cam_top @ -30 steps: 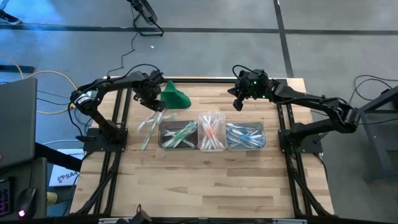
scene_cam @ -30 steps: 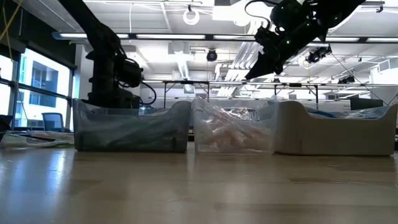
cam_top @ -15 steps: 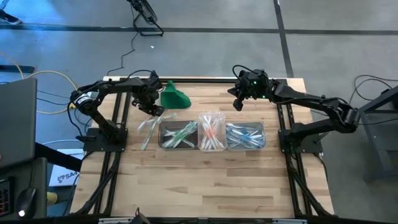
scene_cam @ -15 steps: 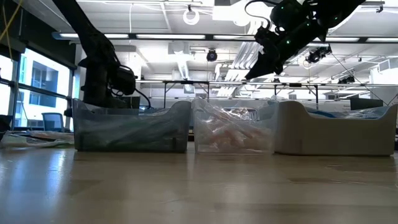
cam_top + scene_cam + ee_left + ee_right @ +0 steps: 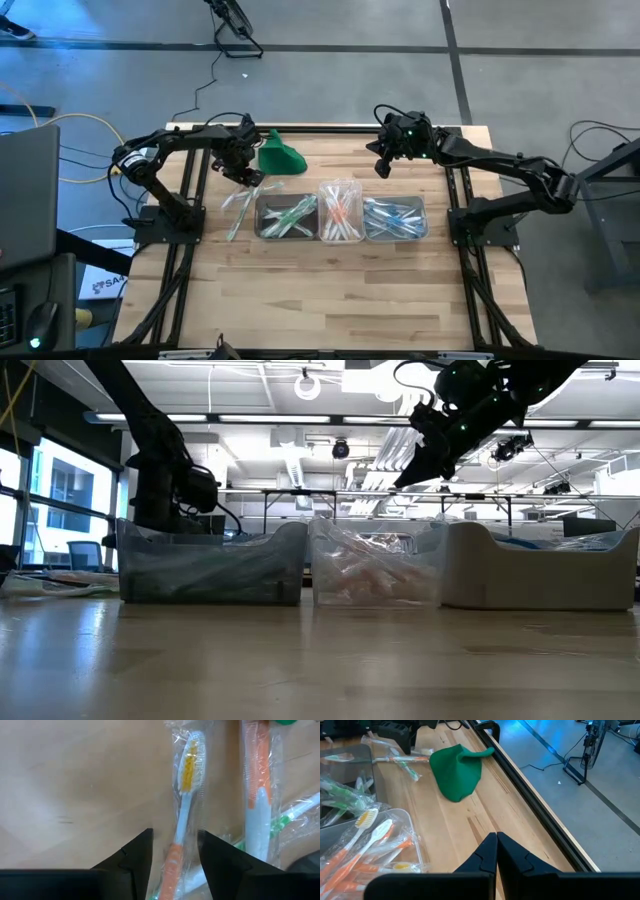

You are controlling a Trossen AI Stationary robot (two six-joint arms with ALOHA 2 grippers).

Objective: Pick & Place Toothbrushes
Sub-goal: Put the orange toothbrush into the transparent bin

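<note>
Jaws spread, the left gripper (image 5: 175,851) straddled an orange brush (image 5: 181,820) lying loose beside the tubs (image 5: 290,217), and needed only to pinch; the right gripper (image 5: 496,851) hung clenched, empty.

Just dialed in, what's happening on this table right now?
The left end effector is open around a wrapped orange-handled toothbrush on the table, in the loose pile left of the three tubs, which hold green, orange and blue brushes. The right end effector, shut and empty, hangs above the table behind the tubs.
</note>
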